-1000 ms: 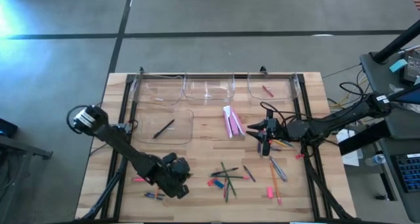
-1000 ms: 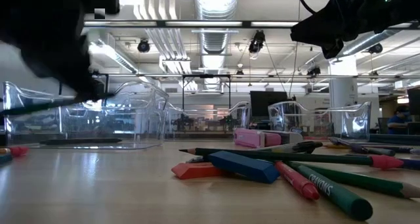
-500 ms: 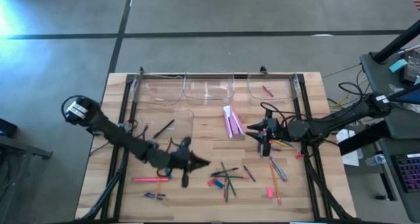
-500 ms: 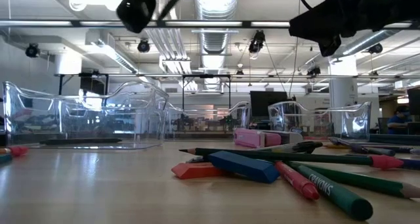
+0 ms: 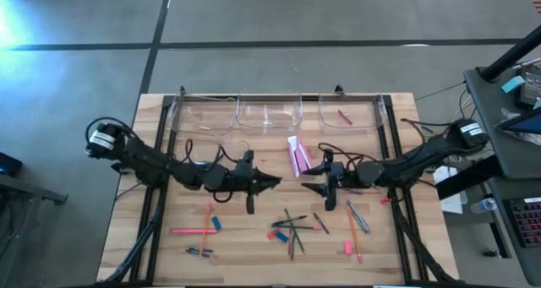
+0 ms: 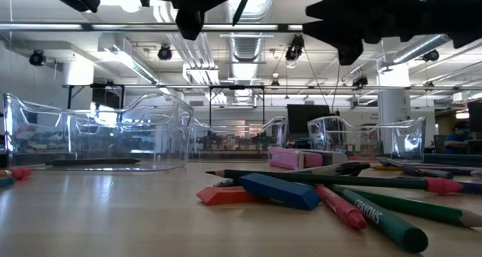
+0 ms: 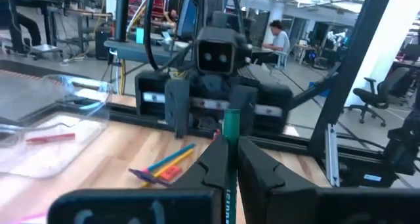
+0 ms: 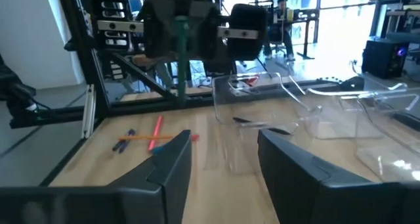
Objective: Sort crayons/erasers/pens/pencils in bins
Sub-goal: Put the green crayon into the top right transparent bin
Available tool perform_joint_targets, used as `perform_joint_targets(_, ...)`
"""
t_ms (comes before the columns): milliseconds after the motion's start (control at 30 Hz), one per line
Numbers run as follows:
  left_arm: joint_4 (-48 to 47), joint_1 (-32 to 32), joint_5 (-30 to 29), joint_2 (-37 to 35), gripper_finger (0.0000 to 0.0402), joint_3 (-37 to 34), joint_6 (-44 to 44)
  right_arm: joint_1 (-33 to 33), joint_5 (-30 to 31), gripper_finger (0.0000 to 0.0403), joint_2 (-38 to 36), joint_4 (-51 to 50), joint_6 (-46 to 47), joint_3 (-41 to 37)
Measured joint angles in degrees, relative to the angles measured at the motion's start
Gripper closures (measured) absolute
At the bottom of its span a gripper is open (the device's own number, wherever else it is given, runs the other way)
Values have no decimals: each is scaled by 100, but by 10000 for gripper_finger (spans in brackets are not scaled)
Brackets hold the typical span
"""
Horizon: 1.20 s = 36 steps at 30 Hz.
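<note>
My left gripper [image 5: 272, 182] is above the middle of the table, shut on a thin green stick with lettering [image 7: 230, 125]. The stick also shows in the right wrist view [image 8: 180, 46]. My right gripper [image 5: 306, 185] faces it from the right, a short way off, open [image 8: 223, 140] and empty. Three clear bins [image 5: 269, 115] stand along the far edge. One of them holds a red stick [image 5: 345, 116]. A fourth bin [image 5: 221, 153] lies partly under my left arm. Small pink [image 5: 347, 247] and blue [image 5: 280, 235] erasers lie on the table among loose sticks [image 5: 294, 229]. My left gripper pinches the green stick [image 7: 230, 145] between its two fingers. The fingers lie about level, come from the table's left and cross the stick. The stick stands roughly upright, one end above the fingers and one hanging below [image 6: 242, 4], clear of the table.
A pink block [image 5: 295, 157] lies just beyond the two grippers. Loose sticks lie at the near left [image 5: 190, 230] and the right [image 5: 357, 220]. A black frame rail [image 5: 279, 95] runs behind the bins. People sit in the room beyond.
My left gripper has risen from the near left of the table. It has swung toward the right and the far edge, carrying the green stick clear of the table. My right gripper has gone toward the table's left, to face it.
</note>
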Motion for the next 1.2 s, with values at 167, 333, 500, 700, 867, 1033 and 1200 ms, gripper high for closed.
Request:
perform_joint_targets(167, 90, 51, 28, 0, 400, -6, 84, 0, 8, 203, 673, 9, -57, 618)
perform_joint_targets(333, 155, 51, 32, 0, 400, -14, 90, 0, 4, 185, 1322, 3, 7, 1241)
perform_joint_targets(500, 176, 51, 75, 0, 400, -14, 90, 0, -54, 182, 1820, 10, 26, 1803)
perform_joint_targets(700, 158, 38, 176, 0, 400, -35, 88, 0, -55, 202, 2067, 47, 8, 2043)
perform_joint_targets(867, 153, 34, 192, 0, 400, -45, 88, 0, -45, 256, 2000, 57, 8, 2033)
perform_joint_targets(1033, 155, 36, 194, 0, 397, -44, 88, 0, -44, 339, 1927, 42, -57, 1975)
perform_joint_targets(1200, 151, 43, 197, 0, 369, -44, 87, -2, -38, 383, 1905, -11, -44, 1923)
